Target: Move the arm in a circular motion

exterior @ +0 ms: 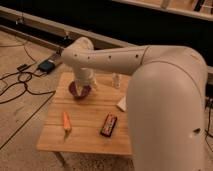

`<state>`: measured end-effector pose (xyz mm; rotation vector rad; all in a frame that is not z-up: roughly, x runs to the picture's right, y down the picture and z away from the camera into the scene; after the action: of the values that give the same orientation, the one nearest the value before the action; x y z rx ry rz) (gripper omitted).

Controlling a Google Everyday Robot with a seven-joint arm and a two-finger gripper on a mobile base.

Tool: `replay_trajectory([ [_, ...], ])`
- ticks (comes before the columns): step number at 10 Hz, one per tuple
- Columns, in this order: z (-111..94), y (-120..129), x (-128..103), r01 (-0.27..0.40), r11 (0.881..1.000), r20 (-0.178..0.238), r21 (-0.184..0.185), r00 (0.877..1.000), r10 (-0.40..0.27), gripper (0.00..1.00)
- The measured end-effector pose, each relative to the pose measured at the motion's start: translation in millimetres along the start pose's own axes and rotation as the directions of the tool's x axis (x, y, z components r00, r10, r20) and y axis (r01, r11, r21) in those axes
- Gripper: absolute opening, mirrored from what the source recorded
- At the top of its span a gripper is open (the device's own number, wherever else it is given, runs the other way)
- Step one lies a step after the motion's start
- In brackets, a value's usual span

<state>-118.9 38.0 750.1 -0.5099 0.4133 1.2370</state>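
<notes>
The cream-white arm [165, 85] fills the right side, its thick smooth segment with a row of small dark holes reaching left over the wooden table [85, 142] to a rounded joint, then bending down. Its gripper [84, 84] hangs over the purple bowl [79, 92] near the table's far-left corner; whether it is open or closed cannot be told.
</notes>
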Motion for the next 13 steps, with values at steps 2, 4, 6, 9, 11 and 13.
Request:
replay_trajectory([
  [2, 9, 37, 26, 0.099, 0.995, -0.001, -0.015, 0.995, -0.099, 0.65],
  [4, 16, 60, 59, 0.159, 0.987, 0.002, -0.037, 0.987, -0.159, 0.65],
  [6, 22, 62, 95, 0.17, 0.984, -0.006, -0.061, 0.985, -0.171, 0.65],
  [9, 30, 33, 143, 0.116, 0.99, -0.026, -0.077, 0.993, -0.119, 0.65],
  [11, 36, -6, 173, 0.026, 0.997, -0.049, -0.078, 0.998, -0.03, 0.65],
  [13, 36, -46, 182, -0.064, 0.996, -0.047, -0.062, 0.997, 0.062, 0.65],
])
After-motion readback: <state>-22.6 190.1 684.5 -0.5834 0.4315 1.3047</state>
